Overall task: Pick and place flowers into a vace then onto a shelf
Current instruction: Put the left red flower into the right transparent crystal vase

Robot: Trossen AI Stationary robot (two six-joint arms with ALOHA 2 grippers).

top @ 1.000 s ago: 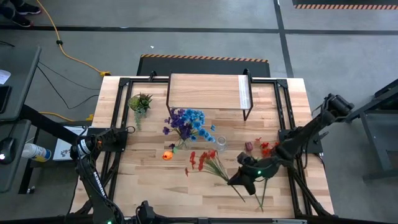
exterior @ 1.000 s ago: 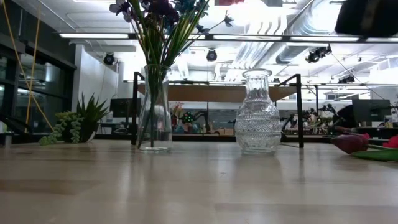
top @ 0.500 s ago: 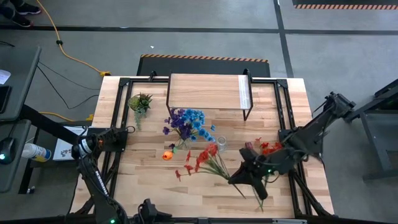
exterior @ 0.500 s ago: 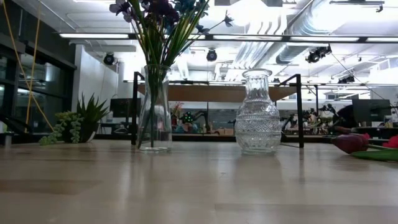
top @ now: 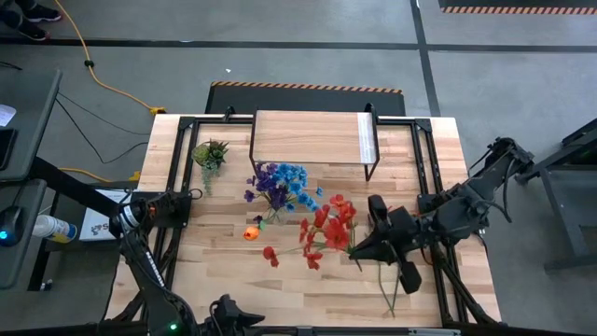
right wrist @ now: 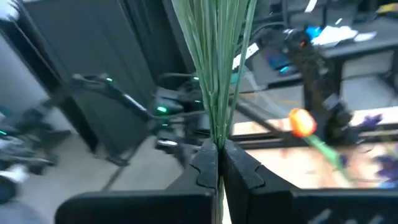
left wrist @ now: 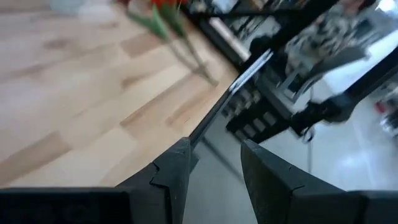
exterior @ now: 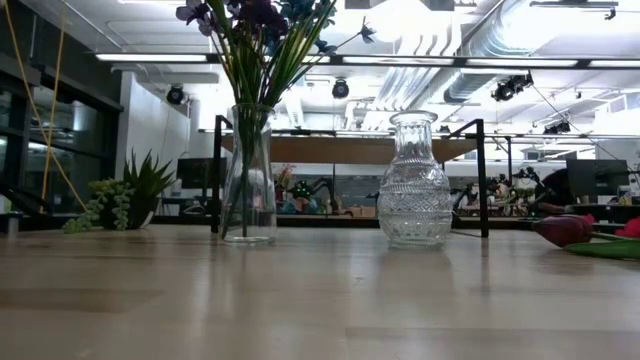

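R tool pinched tight on red flowers' stems; L tool spread, empty.

No text, label or number can be read — not anywhere here.

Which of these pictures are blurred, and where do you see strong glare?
Left wrist view: the table and the room are smeared, only the left tool is crisp. Right wrist view: background blurred, the green stems in the right tool fairly sharp. Low view: ceiling lights wash out the top; the near tabletop is soft. High view: evenly lit.
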